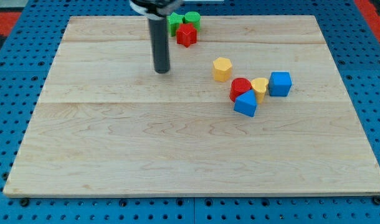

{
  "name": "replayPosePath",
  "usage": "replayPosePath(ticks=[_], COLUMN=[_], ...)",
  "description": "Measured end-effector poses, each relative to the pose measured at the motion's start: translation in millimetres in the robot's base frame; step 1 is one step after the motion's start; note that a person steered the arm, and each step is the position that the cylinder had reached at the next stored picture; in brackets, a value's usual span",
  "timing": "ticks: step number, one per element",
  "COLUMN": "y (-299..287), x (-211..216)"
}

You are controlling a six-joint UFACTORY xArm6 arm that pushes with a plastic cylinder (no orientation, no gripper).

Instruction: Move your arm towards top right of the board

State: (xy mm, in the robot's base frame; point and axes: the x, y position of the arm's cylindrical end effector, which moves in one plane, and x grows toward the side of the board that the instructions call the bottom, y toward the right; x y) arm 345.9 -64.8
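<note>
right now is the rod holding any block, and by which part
Nothing is held. My tip rests on bare board, apart from every block; the nearest, the red block, sits toward the view's upper right.

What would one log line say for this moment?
my tip: upper middle, touching nothing | red block: up-right of tip | goal: board top right, not reached

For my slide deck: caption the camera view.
My tip rests on the wooden board, left of the yellow hexagonal block, below the red star block.

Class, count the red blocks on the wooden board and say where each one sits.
2. One red block sits near the view's top, beside the green blocks. The other red block is right of centre, touching the blue block. None seems hidden.
</note>
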Motion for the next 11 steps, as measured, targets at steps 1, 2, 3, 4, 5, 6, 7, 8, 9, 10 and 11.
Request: replayPosePath(ticks=[1, 2, 3, 4, 5, 6, 7, 8, 9, 10, 11], y=[96.4, 192.9, 200.9, 208.5, 271.4, 291.4, 297.6, 293.2, 270.8, 264.0, 269.2], x=[-6.7, 21.5, 12.4, -28.4, -32.2, -32.2, -32.2, -44.1, -71.2, -77.2, -76.6])
